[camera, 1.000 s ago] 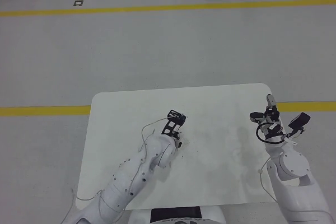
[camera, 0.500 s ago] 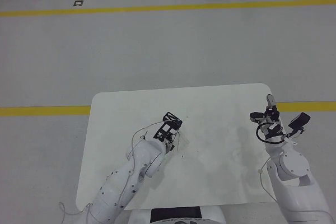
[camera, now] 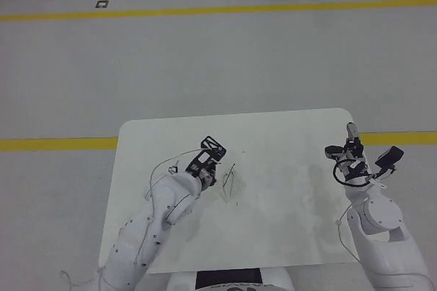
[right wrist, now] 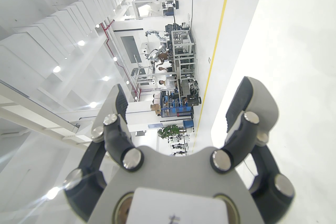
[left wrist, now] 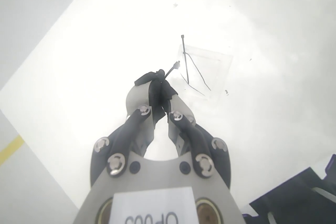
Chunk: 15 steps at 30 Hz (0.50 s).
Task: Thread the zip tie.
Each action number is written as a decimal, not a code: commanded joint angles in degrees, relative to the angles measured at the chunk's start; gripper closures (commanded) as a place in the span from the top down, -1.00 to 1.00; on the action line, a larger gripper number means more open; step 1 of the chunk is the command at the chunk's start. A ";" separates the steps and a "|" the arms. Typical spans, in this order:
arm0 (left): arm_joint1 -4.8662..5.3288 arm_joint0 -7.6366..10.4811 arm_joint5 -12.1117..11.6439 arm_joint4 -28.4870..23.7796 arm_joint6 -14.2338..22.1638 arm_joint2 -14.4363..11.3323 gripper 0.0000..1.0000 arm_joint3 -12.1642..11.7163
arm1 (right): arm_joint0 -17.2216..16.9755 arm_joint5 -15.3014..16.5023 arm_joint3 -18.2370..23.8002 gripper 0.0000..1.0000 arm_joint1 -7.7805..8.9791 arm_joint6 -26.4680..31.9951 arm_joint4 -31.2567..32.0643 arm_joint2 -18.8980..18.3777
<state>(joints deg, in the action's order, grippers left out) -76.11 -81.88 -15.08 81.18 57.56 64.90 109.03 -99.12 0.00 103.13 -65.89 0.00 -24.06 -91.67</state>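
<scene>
A: Top view first. Where's everything?
B: L hand (camera: 206, 172) is over the bench (camera: 291, 233) middle, a bit twd the left edge, just beside a clear bag (camera: 234, 188) w/ spare ties (camera: 229, 174) on it. R hand (camera: 342, 142) is well apart, by the far-right corner.
A: Why so far out?
B: Prob parked to keep out of the L arm's way. No job for it yet, I'd say.
A: L wrist view?
B: L hand (left wrist: 160, 82) is pressed together, pinching the zip tie (left wrist: 172, 68). A short stub w/ what looks like the head pokes out past the tips, twd the clear bag (left wrist: 210, 70). The rest of the strap is hidden, can't tell how it hangs.
A: Why grip so close to the head?
B: My guess: a short stub is stiff, so the head holds steady as a target for the tail. Spare ties (left wrist: 186, 62) lie loose across the bag, one head past its edge.
A: R wrist view?
B: R hand (right wrist: 181, 101) is spread wide, nothing btwn the pads, aimed out at the room w/ the bench edge alongside.
A: How far along?
B: Early, imo. The tie's in the grip but the tail isn't in the head yet. Next likely needs the R hand on the tail, which is thin, springy and easy to miss.
</scene>
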 commanded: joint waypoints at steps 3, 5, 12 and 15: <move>2.68 -3.06 -4.40 -2.79 -4.26 4.21 -1.00 2.17 | 0.00 0.00 0.00 1.00 0.00 0.00 0.00 0.00; 5.05 -3.53 -4.40 -3.14 -6.50 3.21 -1.00 2.72 | 0.00 0.00 0.00 1.00 0.00 0.00 0.00 0.00; 14.98 -3.46 -4.40 -0.78 -19.65 -2.52 -1.00 1.36 | 0.00 0.00 0.00 1.00 0.00 0.00 0.00 0.00; 19.49 -2.44 -4.40 -0.64 -25.77 -5.42 -1.00 0.01 | 0.00 0.00 0.00 1.00 0.00 0.00 0.00 0.00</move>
<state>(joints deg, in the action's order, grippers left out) -58.54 -84.76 -19.48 80.63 34.49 60.62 109.52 -99.12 0.00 103.13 -65.89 0.00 -24.06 -91.67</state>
